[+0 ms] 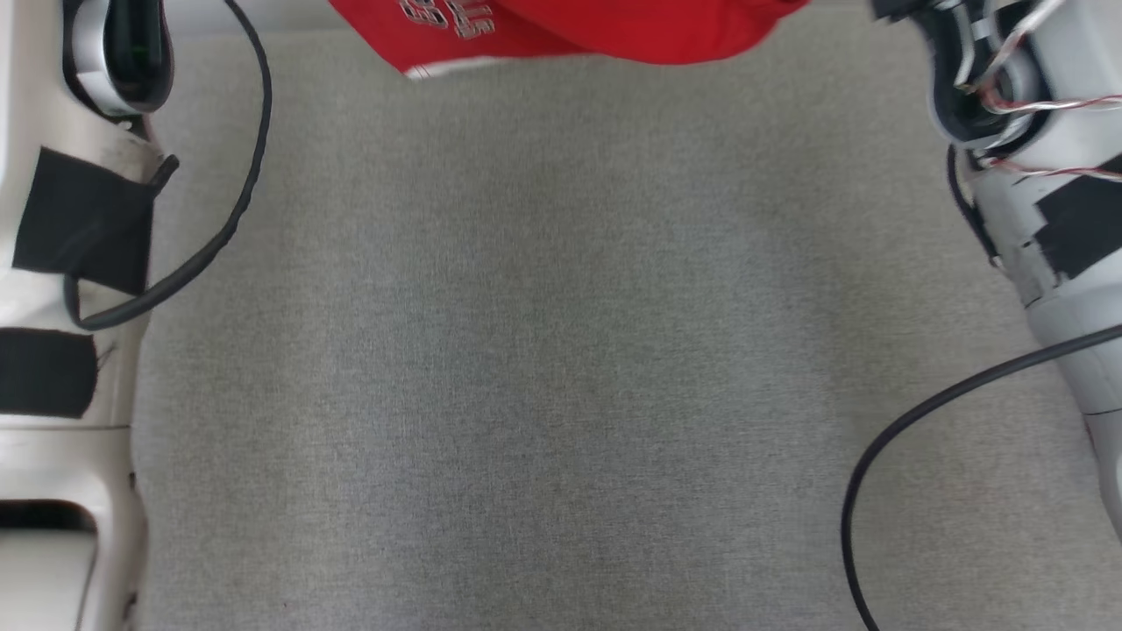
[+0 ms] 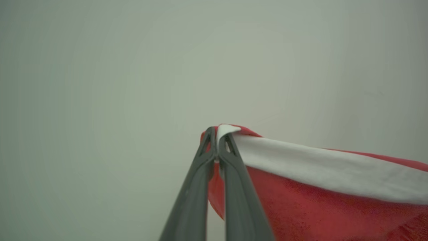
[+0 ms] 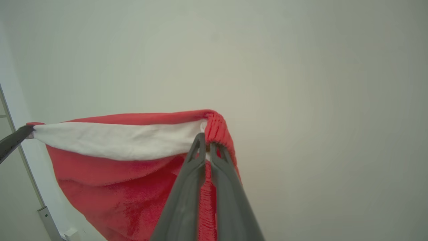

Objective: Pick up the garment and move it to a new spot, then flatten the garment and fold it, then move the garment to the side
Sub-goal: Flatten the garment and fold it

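Grey surface [image 1: 543, 368]; garment [image 1: 614, 26] cropped above; left claw [image 2: 219, 134], right claw [image 3: 207, 142] pinching it.

Grey fabric surface [image 1: 543, 350] — red garment [image 1: 570, 26] at far edge; held by both grippers

The garment [image 3: 127, 140] spans from the left pincer [image 2: 218, 140] to the right pincer [image 3: 206, 145].

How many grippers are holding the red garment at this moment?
2. The left gripper pinches one end of the white-lined edge of the red garment; the right gripper pinches the opposite end.
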Controlling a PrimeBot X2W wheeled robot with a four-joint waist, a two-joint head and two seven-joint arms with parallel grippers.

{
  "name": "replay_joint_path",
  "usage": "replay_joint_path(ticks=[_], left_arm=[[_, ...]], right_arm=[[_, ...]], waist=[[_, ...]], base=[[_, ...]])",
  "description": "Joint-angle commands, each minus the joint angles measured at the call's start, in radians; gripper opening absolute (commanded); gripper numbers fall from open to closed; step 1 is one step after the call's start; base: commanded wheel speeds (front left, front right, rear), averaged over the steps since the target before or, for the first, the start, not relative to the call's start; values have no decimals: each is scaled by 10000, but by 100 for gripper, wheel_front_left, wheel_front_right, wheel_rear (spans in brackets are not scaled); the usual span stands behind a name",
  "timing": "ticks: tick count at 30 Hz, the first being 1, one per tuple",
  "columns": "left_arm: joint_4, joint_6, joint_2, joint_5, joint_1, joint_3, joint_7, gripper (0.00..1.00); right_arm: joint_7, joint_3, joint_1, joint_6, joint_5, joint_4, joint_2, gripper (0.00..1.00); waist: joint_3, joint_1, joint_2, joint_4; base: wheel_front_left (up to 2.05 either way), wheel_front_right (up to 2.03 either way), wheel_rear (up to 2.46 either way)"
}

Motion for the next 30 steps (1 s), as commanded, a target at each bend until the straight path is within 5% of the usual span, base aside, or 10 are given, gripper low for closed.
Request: replay_joint_path(ticks=[1, 7, 16, 30], left_arm=[[111, 2, -16, -76, 9, 31, -67, 0], [293, -340, -499, -509, 1056, 226, -569, 0], [-3268, -251, -867, -190, 6104, 495, -694, 0], [-6082, -140, -837, -1702, 11943, 480, 478, 0]], right_arm=[[-39, 131, 39, -4, -72, 67, 46, 0], [-52, 1465, 421, -4, 476, 368, -226, 0], [-57, 3575, 3239, -4, 2048, -1920, -1572, 0], [-59, 3388, 7297, -4, 3096, -3566, -2944, 0]], waist=[[350, -2, -1, 81], [841, -2, -1, 386], [654, -2, -1, 455], [-624, -2, -1, 550]], base=[[0, 0, 0], [0, 0, 0], [0, 0, 0], [0, 0, 0]])
